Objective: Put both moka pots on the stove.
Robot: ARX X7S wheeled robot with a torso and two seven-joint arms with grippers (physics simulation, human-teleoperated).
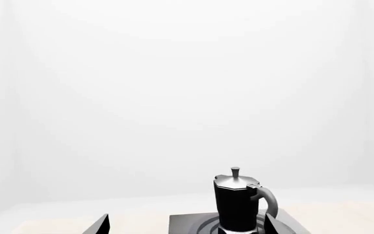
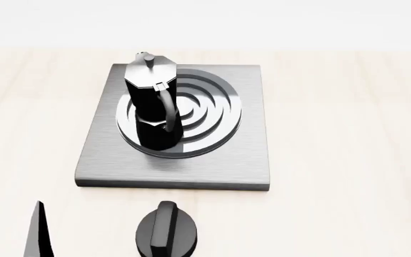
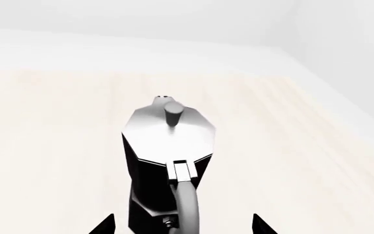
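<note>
**One pot on the stove, the other under the right tool**

The stove (image 2: 184, 166) lies flat on the pale wooden counter (image 2: 334, 134), a grey square slab with a dark ring burner (image 2: 205, 115) raised at its middle; one moka pot (image 2: 152, 107) stands upright on the left part of that burner, its silvery lid on top and its curved handle turned toward the robot; a black round knob (image 2: 166, 233) sits on the counter just in front of the stove, apart from it.

The second moka pot (image 3: 166, 165) shows in the right wrist view and partly at the right edge of the head view; it stands upright on bare counter, handle toward the camera, between the two spread fingers of the right tool (image 3: 183, 225); the fingers stand apart on either side of the pot, released and not touching it.

In the left wrist view the left tool (image 1: 187, 226) is spread wide and grasps nothing; its finger tips frame the first pot and the stove beyond them.
</note>
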